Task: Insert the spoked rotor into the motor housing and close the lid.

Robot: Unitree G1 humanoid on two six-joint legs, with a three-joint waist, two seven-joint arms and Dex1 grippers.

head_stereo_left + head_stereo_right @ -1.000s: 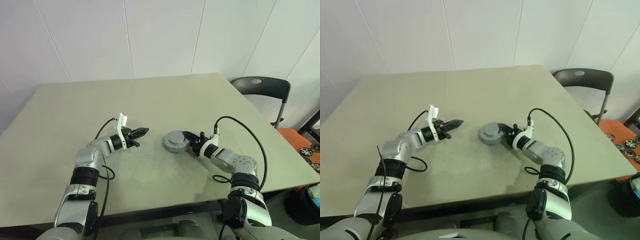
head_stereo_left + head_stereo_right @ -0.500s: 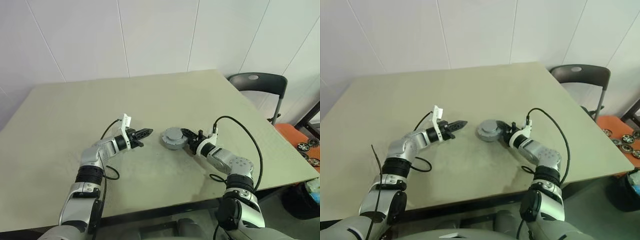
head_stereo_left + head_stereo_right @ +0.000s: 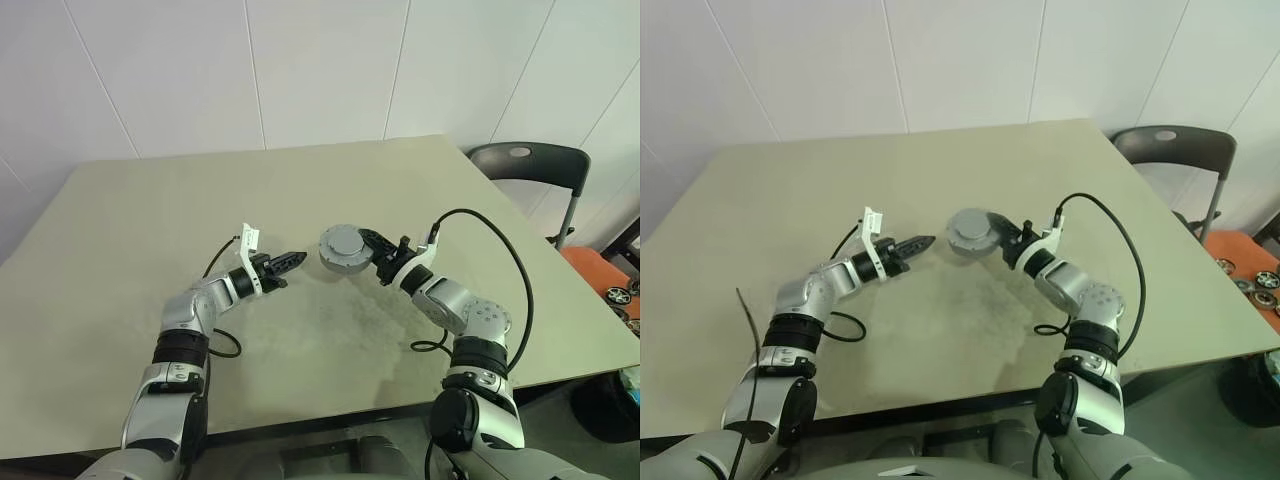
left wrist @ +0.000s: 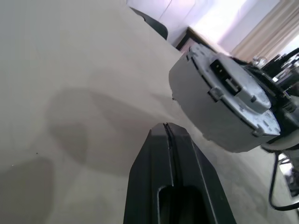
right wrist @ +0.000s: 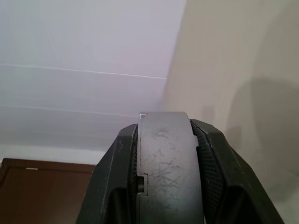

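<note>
The motor housing (image 3: 343, 247) is a short round grey body held clear of the table, with a dark shadow below it. My right gripper (image 3: 368, 256) is shut on its rim, with one black finger (image 5: 117, 168) on each side of the grey edge (image 5: 166, 163). A flat grey face with a wide raised disc (image 4: 224, 107) is turned up, and the round side wall is toward my left gripper (image 3: 291, 260). That gripper is shut and empty, its tip (image 4: 166, 127) a short way from the housing. The spoked rotor is out of view. I cannot tell the lid apart from the closed body.
The beige table (image 3: 150, 220) runs wide to the left and back. A dark chair (image 3: 525, 165) stands past the table's far right corner. An orange surface with small wheels (image 3: 612, 288) lies on the floor at the right.
My right gripper has lifted the housing off the table and carried it slightly toward the left gripper. The left gripper has stayed almost in place. The camera has shifted.
</note>
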